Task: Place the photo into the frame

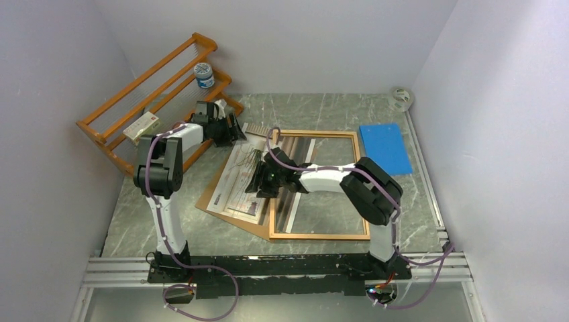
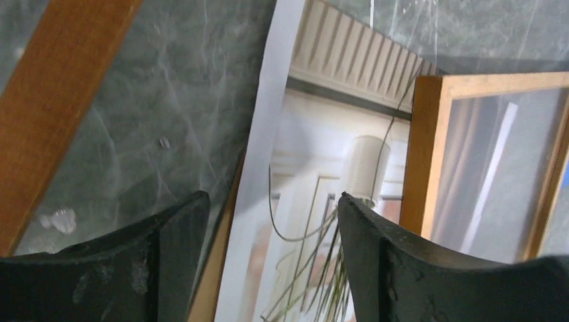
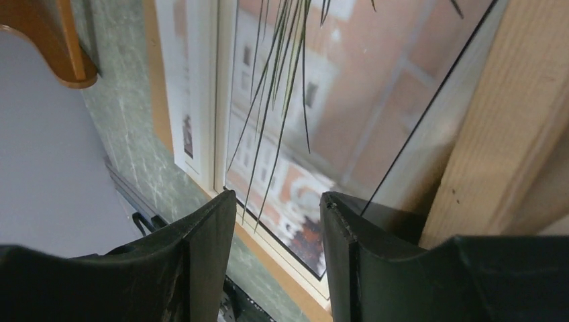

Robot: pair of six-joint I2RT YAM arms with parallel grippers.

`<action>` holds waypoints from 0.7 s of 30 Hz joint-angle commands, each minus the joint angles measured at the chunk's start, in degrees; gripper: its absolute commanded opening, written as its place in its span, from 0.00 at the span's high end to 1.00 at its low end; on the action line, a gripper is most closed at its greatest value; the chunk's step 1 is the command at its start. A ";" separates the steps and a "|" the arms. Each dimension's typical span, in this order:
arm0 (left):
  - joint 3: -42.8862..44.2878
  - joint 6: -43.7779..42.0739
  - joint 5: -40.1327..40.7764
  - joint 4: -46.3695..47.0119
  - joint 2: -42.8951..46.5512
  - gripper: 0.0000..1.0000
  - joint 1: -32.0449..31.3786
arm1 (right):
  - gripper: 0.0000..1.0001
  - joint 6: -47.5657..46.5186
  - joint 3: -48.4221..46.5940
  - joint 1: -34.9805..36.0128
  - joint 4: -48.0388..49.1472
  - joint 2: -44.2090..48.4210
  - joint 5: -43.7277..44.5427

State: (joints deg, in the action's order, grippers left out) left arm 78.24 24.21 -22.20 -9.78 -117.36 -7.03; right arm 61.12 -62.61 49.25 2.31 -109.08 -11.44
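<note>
The photo [image 1: 236, 182] lies face up on a brown backing board [image 1: 216, 201], and the left rail of the frame [image 1: 322, 235] lies across the photo. My left gripper [image 1: 233, 129] hovers open over the photo's far corner. The left wrist view shows the photo [image 2: 315, 154] between and below the fingers of that gripper [image 2: 274, 198], with the frame's corner [image 2: 429, 154] just to the right. My right gripper [image 1: 260, 181] is open above the photo's middle. In the right wrist view its jaws [image 3: 278, 194] straddle the photo's [image 3: 362, 100] edge beside the frame's wood [image 3: 496, 134]. Nothing is gripped.
An orange wooden rack [image 1: 151, 100] stands at the back left with a jar [image 1: 203, 75] and a small box [image 1: 142, 126] on it. A blue sheet [image 1: 384, 147] lies right of the frame. A tape roll [image 1: 401, 97] sits in the far right corner. Walls close in on three sides.
</note>
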 commanded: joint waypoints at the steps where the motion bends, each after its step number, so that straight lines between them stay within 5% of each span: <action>1: 1.98 0.65 -1.79 4.19 -2.78 0.28 0.08 | 0.48 3.40 -3.29 0.65 2.16 -2.69 -2.77; 14: 3.33 6.79 -10.26 7.30 -4.08 0.44 0.42 | 0.54 6.15 -5.02 0.75 -5.02 -8.45 -2.72; 21: 2.64 9.66 -15.55 8.86 -2.02 0.45 1.37 | 0.56 3.50 -8.49 0.65 -11.77 -12.00 -0.08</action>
State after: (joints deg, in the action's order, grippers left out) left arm 81.01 29.58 -31.42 -3.29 -121.64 -6.50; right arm 67.09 -70.11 49.60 -1.54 -116.60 -15.97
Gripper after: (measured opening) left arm 0.549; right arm 0.446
